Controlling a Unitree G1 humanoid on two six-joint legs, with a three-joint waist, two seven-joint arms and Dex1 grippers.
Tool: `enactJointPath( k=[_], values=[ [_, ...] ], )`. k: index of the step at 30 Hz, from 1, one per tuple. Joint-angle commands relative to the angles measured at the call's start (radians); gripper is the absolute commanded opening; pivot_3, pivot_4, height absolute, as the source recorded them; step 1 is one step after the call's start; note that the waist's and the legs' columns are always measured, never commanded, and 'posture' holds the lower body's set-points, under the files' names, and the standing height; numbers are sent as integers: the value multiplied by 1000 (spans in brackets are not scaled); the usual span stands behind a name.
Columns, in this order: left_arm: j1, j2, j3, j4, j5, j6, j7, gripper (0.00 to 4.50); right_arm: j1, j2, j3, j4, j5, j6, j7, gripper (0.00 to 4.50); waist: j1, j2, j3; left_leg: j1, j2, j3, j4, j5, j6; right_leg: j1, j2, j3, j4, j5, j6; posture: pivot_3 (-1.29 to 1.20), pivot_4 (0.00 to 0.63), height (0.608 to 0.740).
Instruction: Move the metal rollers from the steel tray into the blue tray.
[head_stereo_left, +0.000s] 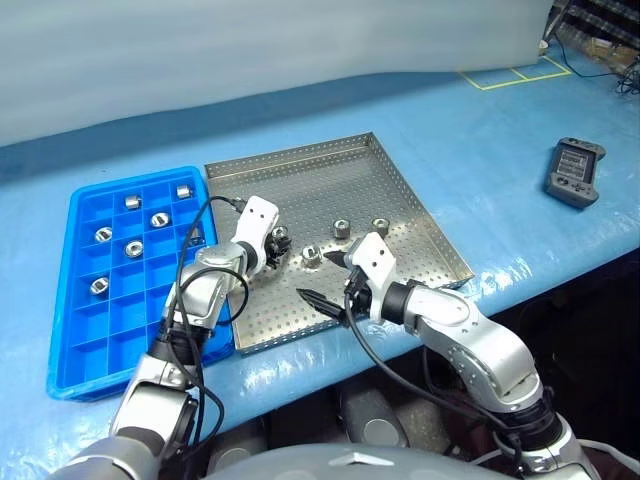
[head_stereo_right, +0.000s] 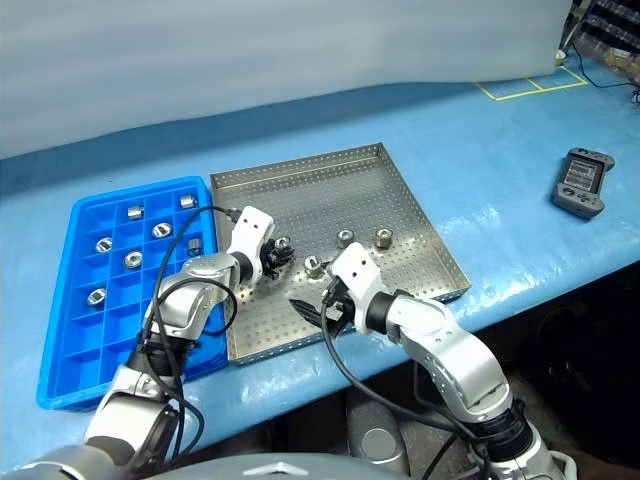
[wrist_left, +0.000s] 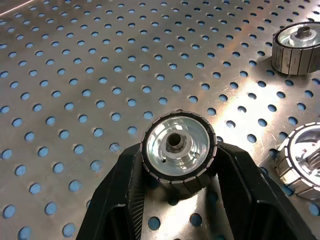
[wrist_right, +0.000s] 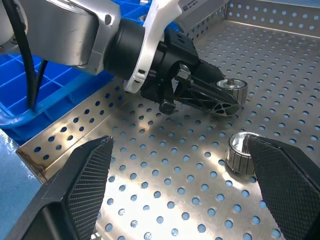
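Left gripper (wrist_left: 177, 172) was clenched on one metal roller (wrist_left: 179, 150) on the steel tray (head_stereo_left: 400, 190). Right gripper (wrist_right: 180, 192) hung spread wide, grasping nothing, just beside another roller (wrist_right: 241, 152).

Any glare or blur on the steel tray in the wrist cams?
Left wrist view: bright glare patches on the steel tray; the gripped roller is sharp, while the rollers at the frame edge are slightly soft. Right wrist view: glare streaks on the tray floor near the free roller; the right end effector's own fingers look soft up close.
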Motion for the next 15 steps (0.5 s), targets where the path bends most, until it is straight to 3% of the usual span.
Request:
enactJointPath(
  k=[1,9,15],
  values=[
    [24,-48,109,-153,-48,-70,55,1805,-18,6,5,-15,-1,-13,13,4500,3,0,0,0,0,0,0,0,0,0,0,0,0,0,0,-150,150,740],
    [142,-131,261,-382,-15,-240,241,1805,-51,18,36,0,-1,-21,46,4500,18,0,0,0,0,0,0,0,0,0,0,0,0,0,0,-114,150,740],
    [289,-128,307,-498,87,-269,381,1805,-88,33,68,21,-2,-33,84,4500,45,-1,0,1,0,0,0,0,0,1,0,0,0,0,0,-70,150,740]
  ],
)
